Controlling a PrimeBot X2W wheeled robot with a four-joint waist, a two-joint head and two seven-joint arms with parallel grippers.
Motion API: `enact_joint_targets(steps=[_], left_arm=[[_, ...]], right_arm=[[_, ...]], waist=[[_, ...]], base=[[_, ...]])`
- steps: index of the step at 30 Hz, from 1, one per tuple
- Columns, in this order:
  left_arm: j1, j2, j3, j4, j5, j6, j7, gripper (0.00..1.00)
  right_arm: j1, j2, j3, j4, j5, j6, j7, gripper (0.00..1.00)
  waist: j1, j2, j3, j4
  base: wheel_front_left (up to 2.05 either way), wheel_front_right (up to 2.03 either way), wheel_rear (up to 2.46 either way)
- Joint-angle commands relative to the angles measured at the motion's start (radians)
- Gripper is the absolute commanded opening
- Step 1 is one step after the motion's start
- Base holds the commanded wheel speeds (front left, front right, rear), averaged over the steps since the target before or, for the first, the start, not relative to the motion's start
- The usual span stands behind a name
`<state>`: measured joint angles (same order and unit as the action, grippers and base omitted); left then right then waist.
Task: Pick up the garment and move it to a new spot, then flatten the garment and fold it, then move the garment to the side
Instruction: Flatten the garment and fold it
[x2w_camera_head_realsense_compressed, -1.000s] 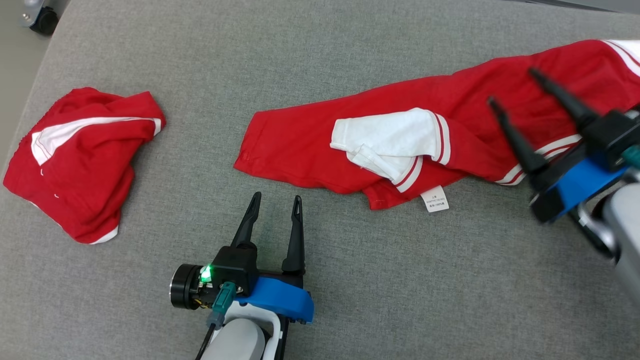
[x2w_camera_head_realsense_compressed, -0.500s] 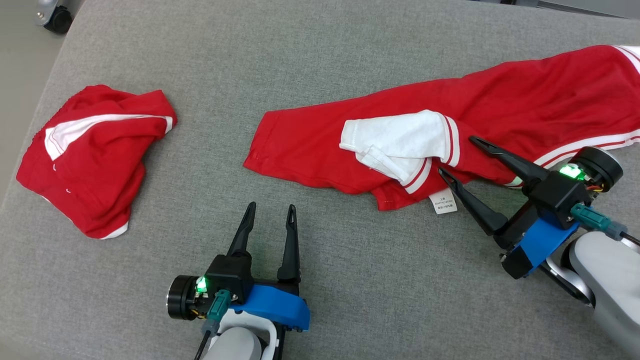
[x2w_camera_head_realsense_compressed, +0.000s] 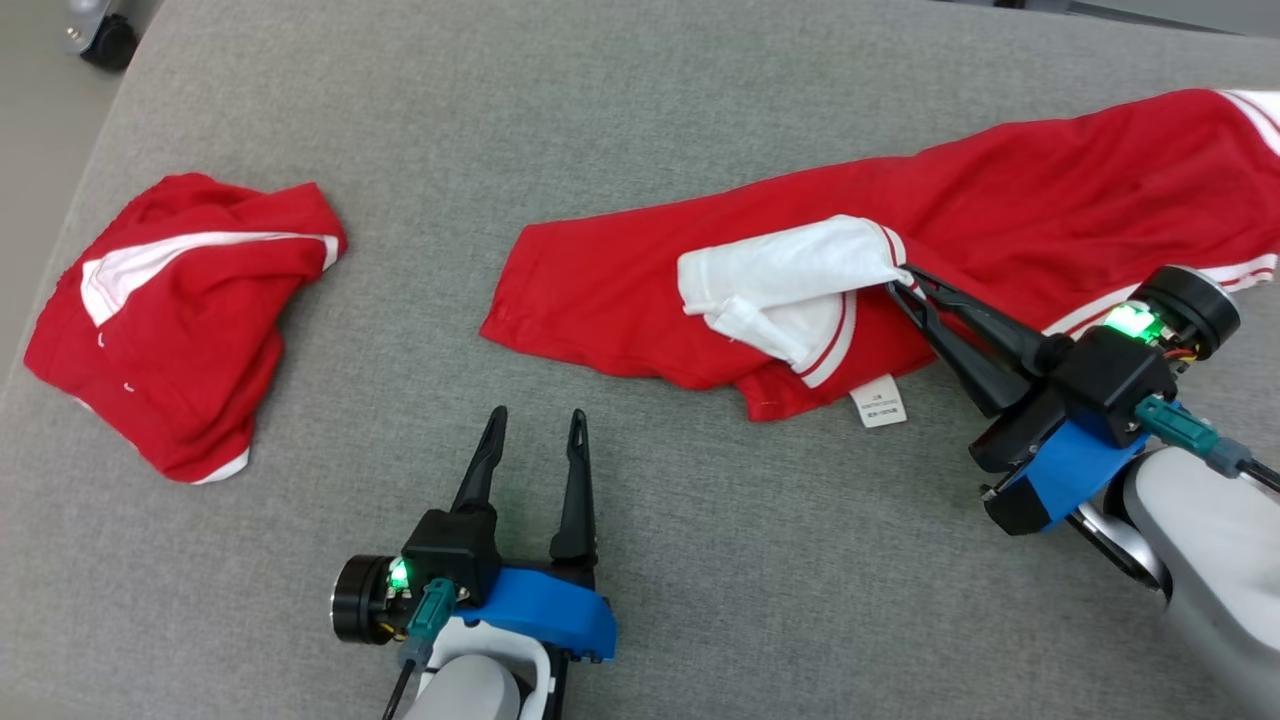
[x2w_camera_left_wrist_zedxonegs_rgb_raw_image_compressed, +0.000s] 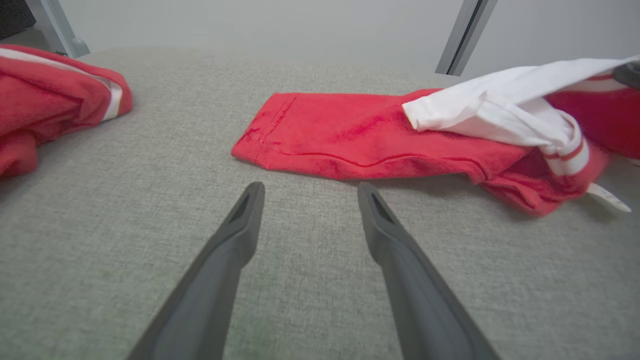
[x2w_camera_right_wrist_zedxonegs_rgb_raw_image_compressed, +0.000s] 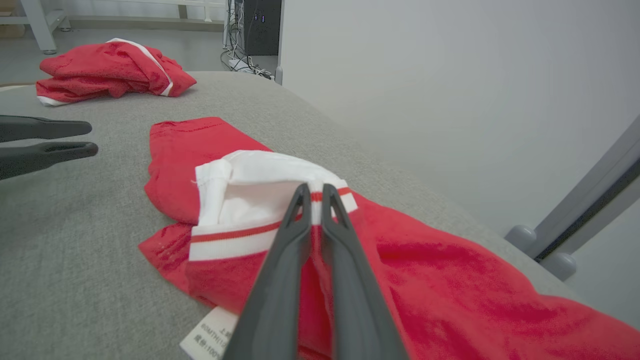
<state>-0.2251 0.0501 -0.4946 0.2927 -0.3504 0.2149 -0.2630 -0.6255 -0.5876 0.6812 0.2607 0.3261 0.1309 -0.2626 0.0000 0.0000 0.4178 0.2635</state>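
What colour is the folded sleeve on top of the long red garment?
The folded sleeve is white with a red-striped cuff; right wrist view shows it best.

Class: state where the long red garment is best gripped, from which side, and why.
Grip the white sleeve's striped cuff, approaching low from the robot's right: it lies folded atop the red garment, raised and loose, an edge easy to pinch. The right end effector is closed there.

Bright, even light; soft shadow under the garment (x2w_camera_left_wrist_zedxonegs_rgb_raw_image_compressed: 350, 145); slight blur at wrist-view edges.
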Motion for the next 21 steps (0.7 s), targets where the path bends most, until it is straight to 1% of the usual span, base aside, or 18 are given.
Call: enact_joint_targets(steps=[1, 5, 7, 11, 16, 19, 20, 21], left_arm=[[0.015, 0.000, 0.016, 0.010, 0.006, -0.002, -0.003, 1.00], [0.031, 0.000, 0.053, 0.034, 0.026, -0.020, -0.003, 1.00], [0.040, 0.000, 0.072, 0.047, 0.037, -0.033, -0.003, 1.00], [0.054, 0.000, 0.117, 0.064, 0.055, -0.054, -0.003, 1.00], [0.065, 0.001, 0.154, 0.076, 0.070, -0.074, -0.003, 1.00], [0.069, 0.001, 0.161, 0.081, 0.072, -0.081, -0.003, 1.00], [0.072, 0.001, 0.165, 0.083, 0.070, -0.082, -0.003, 1.00], [0.073, 0.001, 0.168, 0.084, 0.070, -0.082, -0.003, 1.00]], right_arm=[[0.031, 0.008, -0.025, -0.031, 0.006, 0.000, -0.003, 0.00], [0.086, 0.019, -0.050, -0.104, 0.028, 0.000, -0.003, 0.00], [0.125, 0.015, -0.058, -0.140, 0.048, 0.000, -0.003, 0.00], [0.206, -0.005, -0.121, -0.189, 0.074, 0.000, -0.003, 0.00], [0.300, -0.032, -0.196, -0.215, 0.108, 0.000, -0.003, 0.00], [0.328, -0.042, -0.221, -0.202, 0.121, 0.000, -0.003, 0.00], [0.339, -0.045, -0.241, -0.186, 0.127, 0.000, -0.003, 0.22], [0.344, -0.050, -0.266, -0.177, 0.122, 0.000, -0.003, 0.88]], waist=[[0.0000, 0.0000, -0.021, -0.024], [0.0000, 0.0000, -0.072, -0.090], [0.0000, 0.0000, -0.099, -0.127], [0.0000, 0.0000, -0.151, -0.205], [0.0000, 0.0000, -0.186, -0.288], [0.0000, 0.0000, -0.192, -0.309], [0.0000, 0.0000, -0.194, -0.317], [0.0000, 0.0000, -0.194, -0.324]], base=[[0.00, 0.00, 0.00], [0.00, 0.00, 0.00], [0.00, 0.00, 0.00], [0.00, 0.00, 0.00], [0.00, 0.00, 0.00], [0.00, 0.00, 0.00], [0.00, 0.00, 0.00], [0.00, 0.00, 0.00]])
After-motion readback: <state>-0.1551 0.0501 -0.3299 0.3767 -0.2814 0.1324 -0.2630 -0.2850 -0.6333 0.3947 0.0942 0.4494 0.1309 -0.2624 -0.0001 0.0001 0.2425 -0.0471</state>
